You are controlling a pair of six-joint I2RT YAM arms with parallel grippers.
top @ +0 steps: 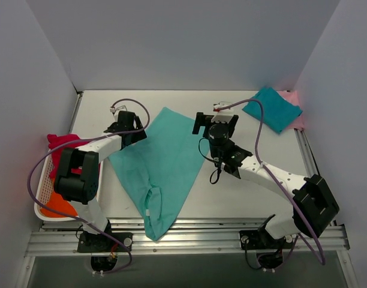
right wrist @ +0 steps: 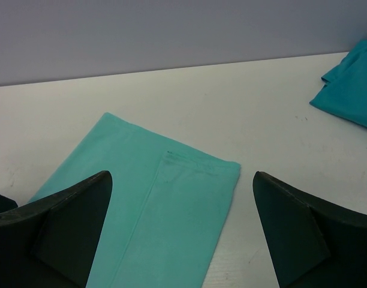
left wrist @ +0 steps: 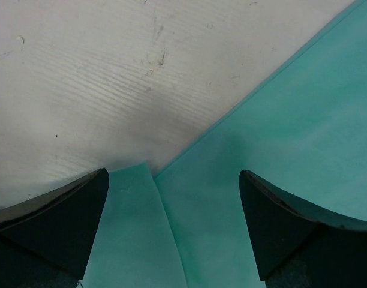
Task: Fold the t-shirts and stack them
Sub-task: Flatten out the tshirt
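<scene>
A light mint-green t-shirt (top: 162, 162) lies spread flat in the middle of the table, one end hanging over the near edge. My left gripper (top: 129, 131) hovers open over the shirt's left edge. In the left wrist view its fingers (left wrist: 63, 222) straddle a folded flap of the mint cloth (left wrist: 231, 198) with nothing between them. Just right of the shirt's upper part, my right gripper (top: 215, 125) stands open and empty. The right wrist view has it (right wrist: 182, 180) above a hemmed corner of the mint shirt (right wrist: 165, 204). A folded teal t-shirt (top: 271, 109) rests on a pale pink one (top: 295, 98) at the back right.
A white mesh basket (top: 41, 201) stands at the left edge, holding a magenta-red t-shirt (top: 60, 144) and an orange one (top: 59, 207). Grey walls close in the table on three sides. Purple cables loop over both arms.
</scene>
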